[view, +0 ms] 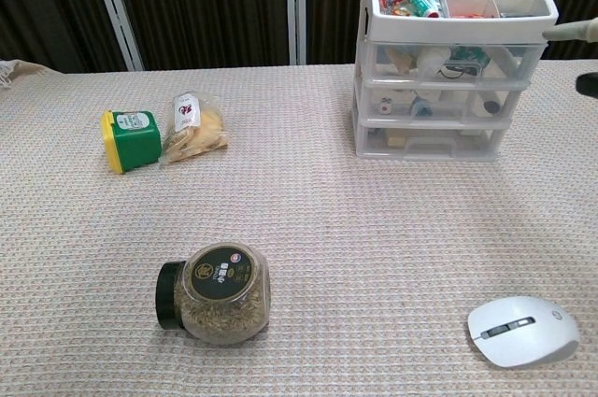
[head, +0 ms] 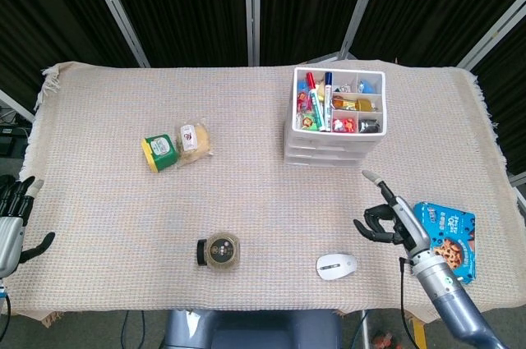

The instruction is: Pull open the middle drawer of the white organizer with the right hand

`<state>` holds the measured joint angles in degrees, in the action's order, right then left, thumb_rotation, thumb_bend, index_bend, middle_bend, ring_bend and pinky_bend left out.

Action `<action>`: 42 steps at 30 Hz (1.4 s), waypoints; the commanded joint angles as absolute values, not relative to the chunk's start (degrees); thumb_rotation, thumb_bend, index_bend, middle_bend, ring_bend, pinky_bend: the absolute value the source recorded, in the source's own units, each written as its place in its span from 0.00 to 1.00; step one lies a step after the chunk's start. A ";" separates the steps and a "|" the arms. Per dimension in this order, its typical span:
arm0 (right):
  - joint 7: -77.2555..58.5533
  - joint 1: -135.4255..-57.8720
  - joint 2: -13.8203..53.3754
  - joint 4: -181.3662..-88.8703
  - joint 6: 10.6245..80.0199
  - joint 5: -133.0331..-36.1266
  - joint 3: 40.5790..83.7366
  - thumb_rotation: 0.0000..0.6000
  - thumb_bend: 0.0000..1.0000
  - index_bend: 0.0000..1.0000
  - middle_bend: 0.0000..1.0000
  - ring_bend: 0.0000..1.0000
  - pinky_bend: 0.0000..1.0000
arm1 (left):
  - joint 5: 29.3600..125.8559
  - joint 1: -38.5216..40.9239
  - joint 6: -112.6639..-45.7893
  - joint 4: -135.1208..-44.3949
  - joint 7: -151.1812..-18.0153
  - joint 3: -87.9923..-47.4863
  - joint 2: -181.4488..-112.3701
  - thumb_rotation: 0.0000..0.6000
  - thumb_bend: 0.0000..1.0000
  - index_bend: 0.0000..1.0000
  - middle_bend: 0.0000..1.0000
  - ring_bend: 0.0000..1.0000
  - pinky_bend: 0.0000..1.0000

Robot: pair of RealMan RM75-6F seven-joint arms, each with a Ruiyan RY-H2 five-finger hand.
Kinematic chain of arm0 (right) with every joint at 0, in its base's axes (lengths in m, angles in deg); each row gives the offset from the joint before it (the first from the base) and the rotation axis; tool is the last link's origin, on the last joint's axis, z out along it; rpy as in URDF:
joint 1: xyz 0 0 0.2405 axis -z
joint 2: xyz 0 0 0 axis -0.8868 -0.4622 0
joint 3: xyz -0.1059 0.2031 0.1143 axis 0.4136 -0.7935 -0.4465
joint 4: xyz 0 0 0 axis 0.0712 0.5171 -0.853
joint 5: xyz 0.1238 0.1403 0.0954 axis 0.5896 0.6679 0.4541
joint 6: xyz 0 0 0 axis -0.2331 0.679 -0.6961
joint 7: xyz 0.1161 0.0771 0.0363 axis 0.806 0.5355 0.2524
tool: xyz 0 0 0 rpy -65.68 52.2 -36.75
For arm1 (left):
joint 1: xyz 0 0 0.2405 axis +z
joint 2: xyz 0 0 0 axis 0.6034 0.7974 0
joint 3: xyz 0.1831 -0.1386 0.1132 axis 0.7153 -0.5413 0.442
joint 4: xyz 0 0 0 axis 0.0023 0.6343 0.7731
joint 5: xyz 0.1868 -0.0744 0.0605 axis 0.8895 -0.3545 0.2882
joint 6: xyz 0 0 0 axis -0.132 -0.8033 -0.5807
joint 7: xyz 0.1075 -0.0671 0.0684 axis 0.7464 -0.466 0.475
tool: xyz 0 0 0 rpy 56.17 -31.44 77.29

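The white organizer [head: 337,123] stands at the back right of the table, its top tray full of pens and small items. In the chest view the organizer [view: 453,61] shows three stacked drawers, and the middle drawer [view: 434,103] sits flush with the other two. My right hand [head: 390,218] hovers in front of the organizer and to its right, apart from it, turned edge-on. It holds nothing, with one finger stretched toward the drawers and the others bent. One of its fingertips [view: 572,31] shows at the right edge of the chest view. My left hand [head: 10,226] rests open at the table's left edge.
A white mouse [head: 337,265] lies near the front edge, left of my right hand. A blue cookie pack [head: 448,238] lies right of that hand. A seed jar [head: 219,251] sits front centre. A green box [head: 159,152] and a snack bag [head: 193,142] lie at mid left.
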<state>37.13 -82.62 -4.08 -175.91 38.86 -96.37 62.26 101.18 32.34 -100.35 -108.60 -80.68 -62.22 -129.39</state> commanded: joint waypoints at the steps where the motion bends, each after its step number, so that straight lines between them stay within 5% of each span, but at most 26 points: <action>1: 40.59 -85.58 -4.71 -176.56 34.43 -92.99 60.04 1.00 0.29 0.09 0.88 0.89 0.74 | 101.03 32.27 -100.22 -108.62 -80.49 -62.28 -129.44 1.00 0.29 0.00 0.00 0.00 0.00; 42: 34.67 -96.81 12.39 -167.73 22.65 -70.03 52.17 1.00 0.29 0.09 0.87 0.89 0.74 | 101.24 31.66 -99.53 -108.44 -81.69 -62.32 -129.16 1.00 0.29 0.00 0.00 0.00 0.00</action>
<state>34.77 -96.66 12.20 -167.91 22.84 -70.22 52.24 101.24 31.66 -99.52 -108.44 -81.69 -62.32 -129.16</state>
